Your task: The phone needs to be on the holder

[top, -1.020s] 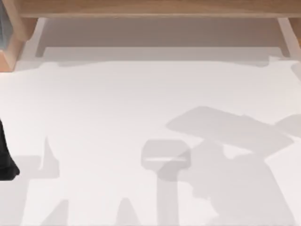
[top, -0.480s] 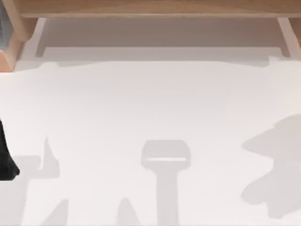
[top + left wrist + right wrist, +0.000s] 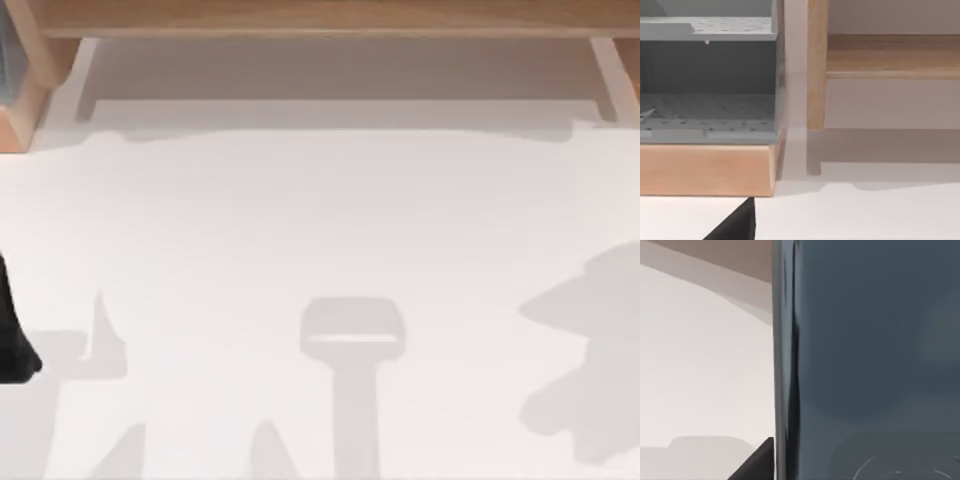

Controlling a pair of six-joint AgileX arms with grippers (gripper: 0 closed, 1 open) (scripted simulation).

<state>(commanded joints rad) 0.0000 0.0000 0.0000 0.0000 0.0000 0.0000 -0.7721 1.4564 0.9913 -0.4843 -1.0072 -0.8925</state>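
Phone (image 3: 870, 355), a flat slab of glossy dark grey-blue glass, is seen close against the right wrist camera, upright over the white table (image 3: 300, 220); whether the right pincer grips it cannot be told. The carrying step is judged under way (no holder is made out). Next, the holder must be found and the phone lowered onto it. The left arm (image 3: 12, 340) is parked at the table's left edge.

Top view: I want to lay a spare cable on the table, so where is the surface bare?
The white table lies bare from the wooden shelf frame at the back down to the near edge; only shadows cross it. The left edge is tighter, beside a dark arm part and the wooden corner. In the right wrist view the phone sits close.
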